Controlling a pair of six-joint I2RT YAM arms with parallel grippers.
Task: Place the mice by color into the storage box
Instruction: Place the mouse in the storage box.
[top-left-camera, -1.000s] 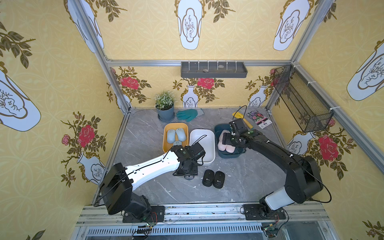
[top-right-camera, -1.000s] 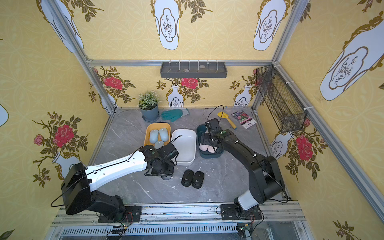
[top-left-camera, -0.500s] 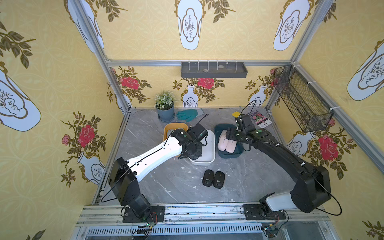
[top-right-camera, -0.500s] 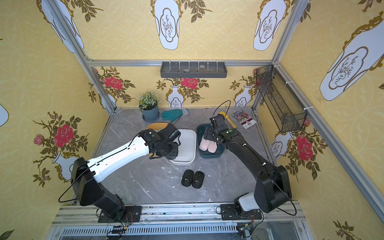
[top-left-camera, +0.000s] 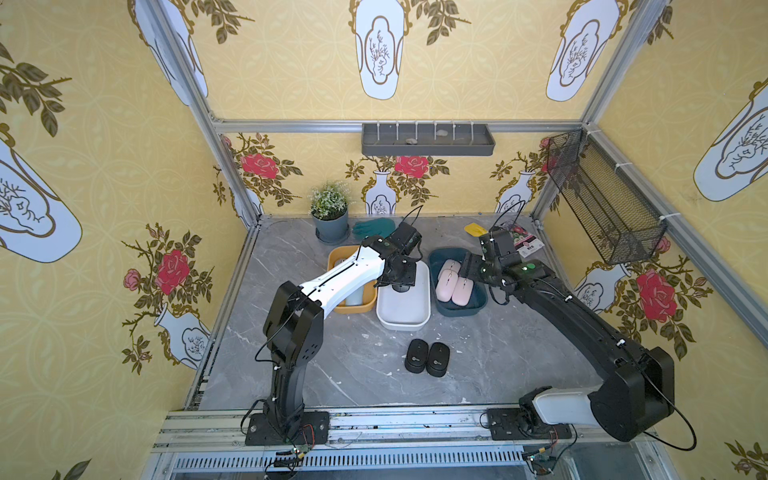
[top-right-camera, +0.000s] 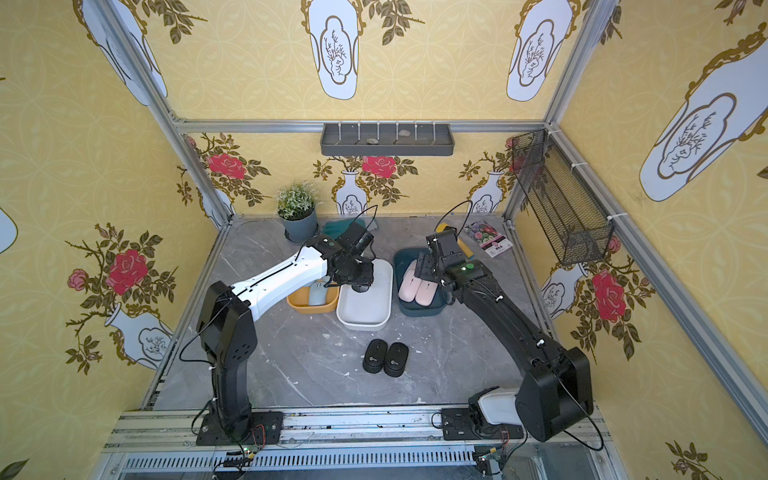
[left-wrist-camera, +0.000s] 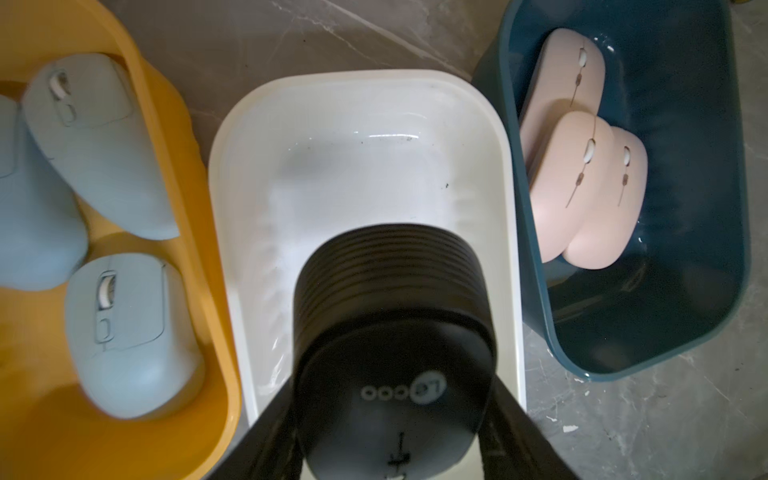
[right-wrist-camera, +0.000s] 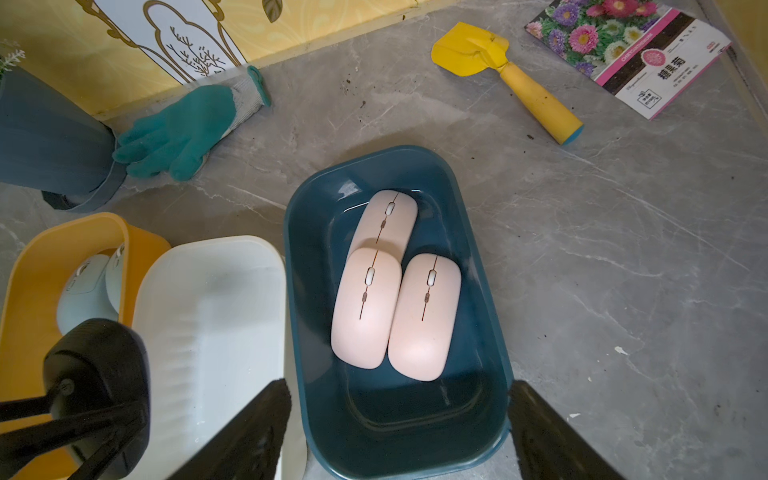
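Black plastic fills the middle of the left wrist view: a black mouse (left-wrist-camera: 390, 332) is clamped between the two fingers of the left gripper (left-wrist-camera: 395, 424), held over the white bin (left-wrist-camera: 353, 77). Whether it touches the bin's floor I cannot tell. Reading the bench (top-left-camera: 519, 345) as a clock face with the back wall at twelve, three bins stand side by side near the centre. The white bin is the middle one, with the yellow bin (top-left-camera: 357, 308) just beside it at nine o'clock and the teal bin (top-left-camera: 461, 312) just beside it at three o'clock. In both top views the left gripper is over the twelve o'clock end of the white bin. Three pale blue mice (left-wrist-camera: 133, 336) lie in the yellow bin, one leaning against its wall. Three pink mice (right-wrist-camera: 365, 307) lie in the teal bin, two side by side and touching, the third partly under one of them toward twelve o'clock. The right gripper (right-wrist-camera: 399, 411) hangs above the teal bin, fingers spread wide and holding nothing. Two more black mice (top-left-camera: 417, 355) lie side by side, touching, on the bench at six o'clock from the white bin. Along the twelve o'clock edge are a plant pot (top-left-camera: 331, 226), a green glove (right-wrist-camera: 183, 129), a yellow trowel (right-wrist-camera: 498, 79) and a seed packet (right-wrist-camera: 627, 54).
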